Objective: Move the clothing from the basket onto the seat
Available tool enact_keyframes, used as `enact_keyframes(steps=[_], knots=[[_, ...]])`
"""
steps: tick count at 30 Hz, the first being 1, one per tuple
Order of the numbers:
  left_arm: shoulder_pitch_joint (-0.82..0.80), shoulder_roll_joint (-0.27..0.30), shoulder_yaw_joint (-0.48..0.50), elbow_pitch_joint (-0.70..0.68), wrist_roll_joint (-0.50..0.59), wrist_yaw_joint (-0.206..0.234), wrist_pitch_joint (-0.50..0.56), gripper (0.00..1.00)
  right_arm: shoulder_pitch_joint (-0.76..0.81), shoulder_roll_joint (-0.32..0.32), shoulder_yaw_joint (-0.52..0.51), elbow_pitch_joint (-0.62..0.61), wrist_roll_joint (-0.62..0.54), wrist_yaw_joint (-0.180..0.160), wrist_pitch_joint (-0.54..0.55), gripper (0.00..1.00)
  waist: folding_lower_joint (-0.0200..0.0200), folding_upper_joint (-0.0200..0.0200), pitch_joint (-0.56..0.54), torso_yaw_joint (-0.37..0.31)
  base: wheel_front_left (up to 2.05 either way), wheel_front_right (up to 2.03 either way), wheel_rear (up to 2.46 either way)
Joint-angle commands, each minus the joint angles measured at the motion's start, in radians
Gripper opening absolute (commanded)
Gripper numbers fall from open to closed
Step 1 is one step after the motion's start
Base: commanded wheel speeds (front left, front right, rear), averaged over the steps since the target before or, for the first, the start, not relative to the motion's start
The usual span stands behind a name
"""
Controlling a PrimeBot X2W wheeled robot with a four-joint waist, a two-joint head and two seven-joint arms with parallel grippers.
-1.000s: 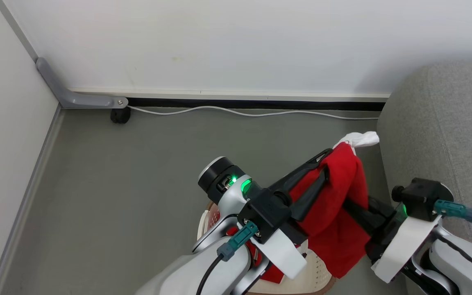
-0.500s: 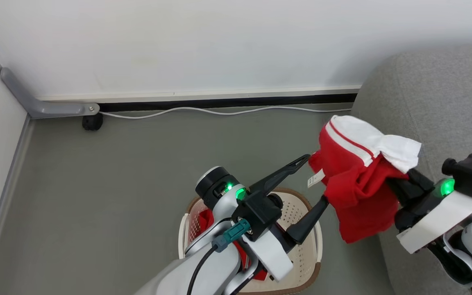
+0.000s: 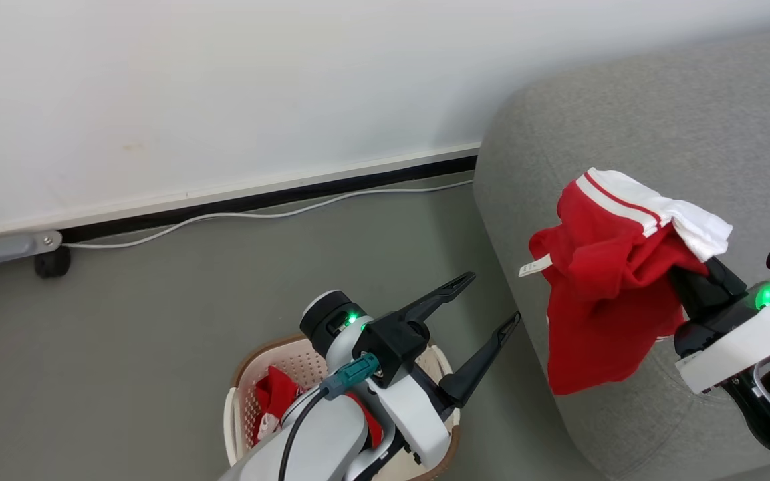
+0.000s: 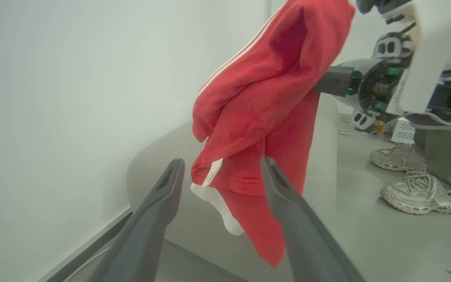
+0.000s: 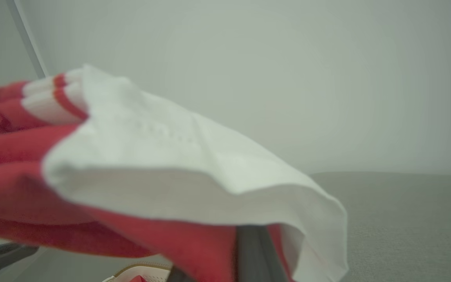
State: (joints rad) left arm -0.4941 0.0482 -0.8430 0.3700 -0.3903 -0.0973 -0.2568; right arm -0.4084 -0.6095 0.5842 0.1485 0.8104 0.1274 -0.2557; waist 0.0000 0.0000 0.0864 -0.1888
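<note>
My right gripper (image 3: pixel 692 284) is shut on a bright red garment with a white panel and stripes (image 3: pixel 599 294). The garment hangs bunched in the air over the left edge of the grey seat (image 3: pixel 632 107), a small white tag at its side. My left gripper (image 3: pixel 492 296) stands open with nothing in it, above the floor between basket and seat, apart from the cloth. The cream basket (image 3: pixel 232 414) sits at the bottom, partly hidden by my left arm, with another red garment (image 3: pixel 275 401) inside. In the left wrist view the hanging garment (image 4: pixel 264 98) is beyond the open fingers (image 4: pixel 163 203).
A white cable (image 3: pixel 238 217) runs along the foot of the wall. A grey bracket with a black caster (image 3: pixel 51 262) sits at the left. A person's feet in pale trainers (image 4: pixel 417 188) stand on the floor beside the seat.
My left gripper opened and let go of the red garment. My right gripper carried it rightward over the seat's edge. The head camera turned right, so the basket shifted left in view.
</note>
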Motion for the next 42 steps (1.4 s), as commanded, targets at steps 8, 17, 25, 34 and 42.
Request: enact_keyframes(steps=[8,17,25,34,42], knots=[[0.003,0.002,0.058,-0.004,-0.021,-0.023,-0.005,1.00,0.029,-0.012,-0.042,-0.011,0.005,0.003,-0.006,0.00,0.0000,0.0000,-0.019,-0.146,0.00,0.00,0.00],[0.001,0.002,0.074,0.000,-0.016,-0.029,-0.005,1.00,0.042,-0.007,-0.079,-0.019,-0.003,0.003,-0.006,0.00,0.0000,0.0000,-0.015,-0.260,0.00,0.00,0.00],[0.001,0.002,0.087,-0.004,-0.008,-0.030,-0.005,1.00,0.064,-0.006,-0.125,-0.032,-0.002,0.003,-0.006,0.00,0.0000,0.0000,-0.002,-0.314,0.00,0.00,0.00],[-0.037,0.002,0.059,-0.016,0.004,-0.012,-0.005,1.00,0.091,-0.022,-0.220,-0.043,0.003,0.003,-0.006,0.00,0.0000,0.0000,0.066,-0.330,0.00,0.00,0.00],[-0.146,0.002,-0.030,-0.020,0.024,0.056,-0.005,1.00,0.000,-0.046,-0.356,0.011,-0.015,0.003,-0.006,0.00,0.0000,0.0000,0.210,-0.306,0.00,0.00,0.00]])
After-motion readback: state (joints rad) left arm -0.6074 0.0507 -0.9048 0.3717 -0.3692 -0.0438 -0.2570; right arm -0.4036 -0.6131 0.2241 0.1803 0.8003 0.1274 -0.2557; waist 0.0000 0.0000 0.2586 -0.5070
